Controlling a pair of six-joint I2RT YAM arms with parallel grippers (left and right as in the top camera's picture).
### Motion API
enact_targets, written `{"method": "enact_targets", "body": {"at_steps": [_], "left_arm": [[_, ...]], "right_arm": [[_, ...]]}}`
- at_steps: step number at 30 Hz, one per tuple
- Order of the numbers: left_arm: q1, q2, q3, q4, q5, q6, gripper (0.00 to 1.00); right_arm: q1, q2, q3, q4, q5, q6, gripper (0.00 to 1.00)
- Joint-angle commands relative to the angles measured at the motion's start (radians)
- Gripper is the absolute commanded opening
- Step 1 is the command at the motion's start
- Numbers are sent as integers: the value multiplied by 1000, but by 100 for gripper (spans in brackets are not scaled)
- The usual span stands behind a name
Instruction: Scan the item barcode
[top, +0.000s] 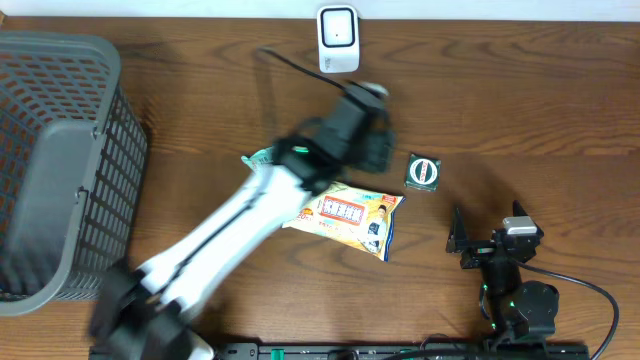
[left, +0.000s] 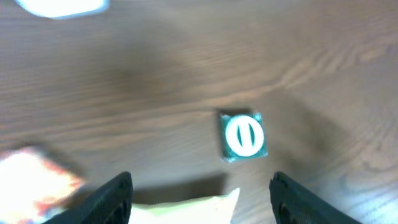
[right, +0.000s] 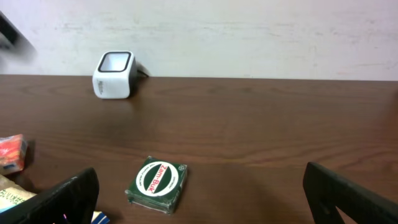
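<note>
The left end effector hangs spread, empty; the right end effector is spread too; the green box lies flat on the tabletop, apart from the scanner; likely a pickup step: next, pinch the box and face its barcode to the scanner.
</note>
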Motion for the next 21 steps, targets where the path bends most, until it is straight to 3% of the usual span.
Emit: {"method": "enact_targets", "body": {"at_steps": [1, 8, 14, 21], "left_arm": [[157, -180, 7, -178, -63, 42, 75], [478, -314, 7, -400, -28, 201, 79], [571, -301, 7, -473, -30, 343, 84], [685, -300, 6, -475, -29, 345, 88]], "right_arm": [[-6, -3, -1, -4, 1, 11, 99], [-6, -2, -1, -5, 1, 10, 99], [-6, -2, -1, -5, 1, 11, 99], [-6, -3, -1, -5, 1, 11, 99]]}}
